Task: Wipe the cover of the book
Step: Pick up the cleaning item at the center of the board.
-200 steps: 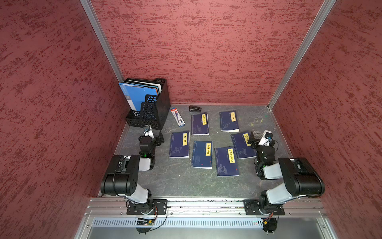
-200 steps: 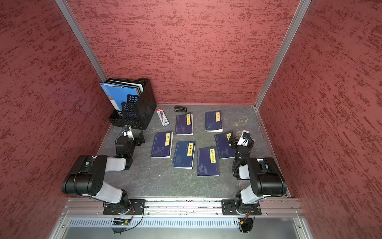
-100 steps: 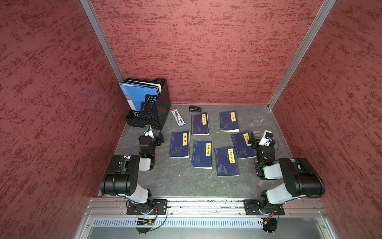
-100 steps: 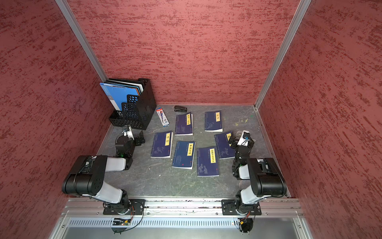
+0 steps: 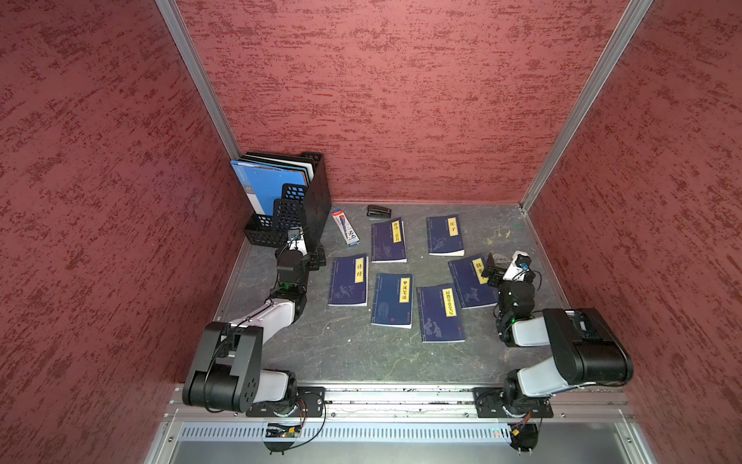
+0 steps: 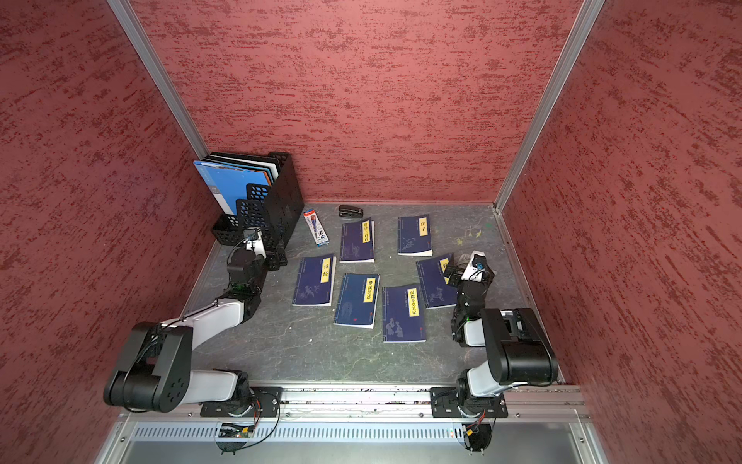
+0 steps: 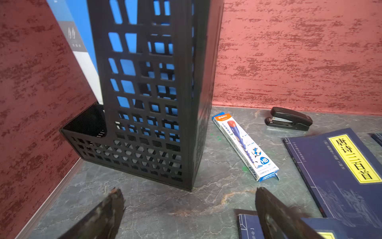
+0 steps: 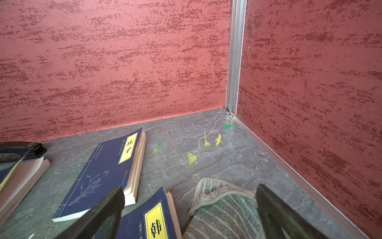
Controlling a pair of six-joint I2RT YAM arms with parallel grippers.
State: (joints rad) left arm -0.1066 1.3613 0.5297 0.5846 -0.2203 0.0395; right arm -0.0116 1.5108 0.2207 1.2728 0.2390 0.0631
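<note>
My right gripper [image 8: 190, 191] gaping, straddling cloth [image 8: 223, 209], gripping nothing. Cloth lying just beside nearest book [image 8: 155, 223], 1 of 6. Looking soft, light, floppy; I'm judging bunched middle best for pinching. My left gripper [image 7: 189, 191] gaping too, empty.

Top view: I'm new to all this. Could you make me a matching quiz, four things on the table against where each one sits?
1. stapler
2. pencil box
3. file rack
4. cloth

A. back left corner
B. by the right tool
C. at the very back, behind a book
D. lying flat between rack and books

Pairs: 1-C, 2-D, 3-A, 4-B
</note>
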